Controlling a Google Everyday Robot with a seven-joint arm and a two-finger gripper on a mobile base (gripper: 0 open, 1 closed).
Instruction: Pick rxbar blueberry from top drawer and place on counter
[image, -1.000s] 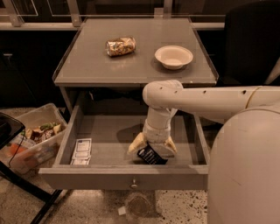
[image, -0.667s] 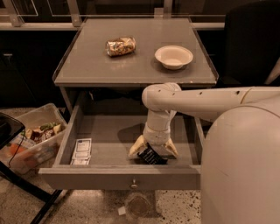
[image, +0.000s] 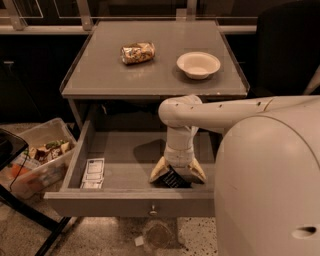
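Observation:
The top drawer (image: 125, 202) is pulled open below the counter (image: 105, 75). My gripper (image: 177, 175) reaches down into the drawer near its front right. Its two pale fingers (image: 160, 171) stand spread on either side of the dark rxbar blueberry (image: 173, 178), which lies between them on the drawer floor. The fingers are at the bar's sides. I cannot tell whether they press on it. My arm hides part of the bar.
A white printed packet (image: 93, 172) lies at the drawer's left. On the counter are a crushed foil can (image: 137, 52) and a cream bowl (image: 198, 64). A clear bin of items (image: 37, 160) stands on the floor at the left. My robot body (image: 270, 185) fills the right.
My gripper's fingers have shifted slightly right and lower over the bar; the bar stays on the drawer floor.

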